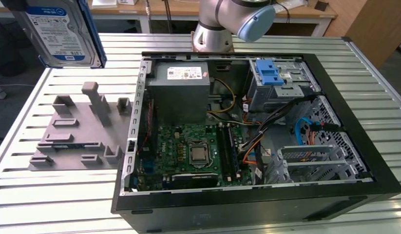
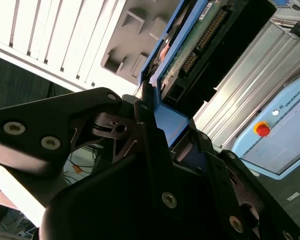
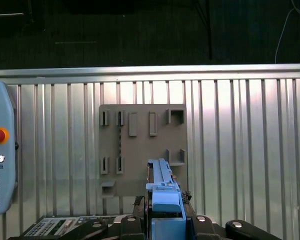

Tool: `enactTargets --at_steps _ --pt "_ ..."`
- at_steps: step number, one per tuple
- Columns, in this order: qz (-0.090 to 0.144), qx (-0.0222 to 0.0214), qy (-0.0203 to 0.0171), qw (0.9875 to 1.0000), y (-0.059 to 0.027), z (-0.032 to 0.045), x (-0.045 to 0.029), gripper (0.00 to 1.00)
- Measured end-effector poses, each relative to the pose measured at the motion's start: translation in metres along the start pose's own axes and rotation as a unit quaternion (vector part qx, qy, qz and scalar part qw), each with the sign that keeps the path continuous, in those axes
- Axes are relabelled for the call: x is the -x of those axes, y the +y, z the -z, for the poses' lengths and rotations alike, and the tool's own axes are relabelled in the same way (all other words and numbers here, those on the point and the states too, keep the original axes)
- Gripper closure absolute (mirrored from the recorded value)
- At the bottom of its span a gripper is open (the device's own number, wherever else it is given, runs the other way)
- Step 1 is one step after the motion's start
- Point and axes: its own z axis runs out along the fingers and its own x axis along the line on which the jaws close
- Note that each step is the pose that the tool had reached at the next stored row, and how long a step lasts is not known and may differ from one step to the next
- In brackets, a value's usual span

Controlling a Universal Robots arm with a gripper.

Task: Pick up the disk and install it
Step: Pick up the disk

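The hand (image 2: 164,120) clamps the disk (image 1: 57,28) high above the grey fixture (image 1: 75,134)

Slatted metal table (image 1: 50,195) w/ wooden desk (image 1: 167,9) behind, dark floor (image 1: 9,117) alongside, bright glare on slats.

Bright even light; glare on slatted table (image 3: 240,125); computer case (image 1: 252,207) interior shadowed; disk (image 2: 190,50) soft up close.
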Motion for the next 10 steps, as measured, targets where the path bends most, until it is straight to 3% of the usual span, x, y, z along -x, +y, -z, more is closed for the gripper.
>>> enactTargets --at_steps 10 --pt "0.0 0.0 0.0 1.0 -0.0066 -0.0002 -0.0019 0.64"
